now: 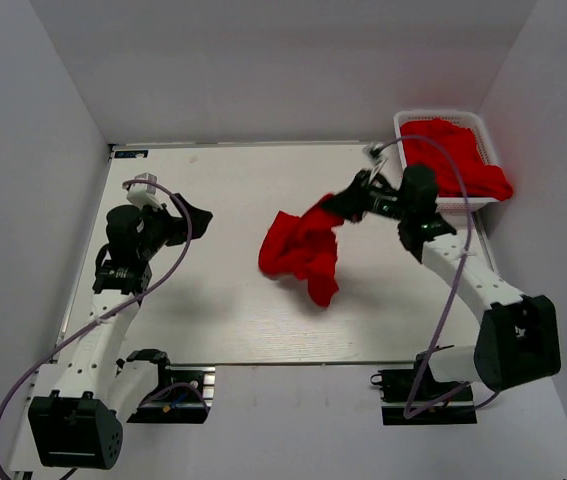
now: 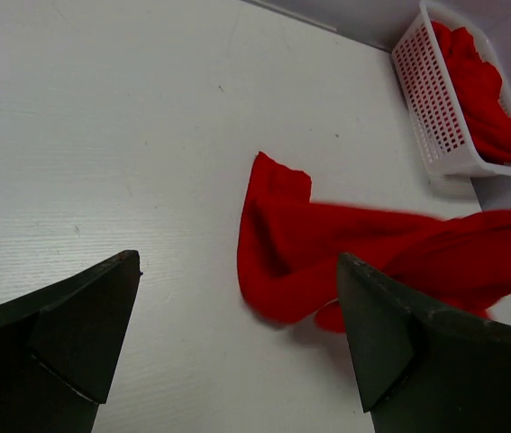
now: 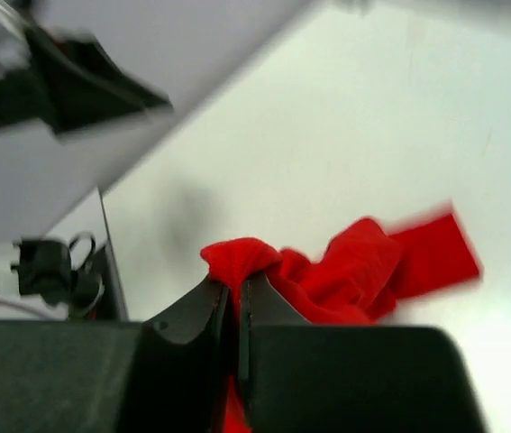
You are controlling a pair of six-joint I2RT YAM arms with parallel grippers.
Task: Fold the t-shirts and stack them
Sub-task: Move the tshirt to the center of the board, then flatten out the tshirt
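Observation:
A bright red t-shirt (image 1: 303, 250) hangs bunched over the middle of the table, lifted at one end by my right gripper (image 1: 338, 208), which is shut on a fold of it (image 3: 237, 262). Its lower part trails onto the table (image 2: 327, 262). More red t-shirts (image 1: 453, 160) lie piled in the white basket (image 1: 433, 118) at the far right corner. My left gripper (image 1: 195, 215) is open at the left side of the table, well apart from the shirt, with nothing between its fingers (image 2: 88, 325).
The white lattice basket (image 2: 431, 108) stands against the back right wall. White walls enclose the table on three sides. Purple cables loop off both arms.

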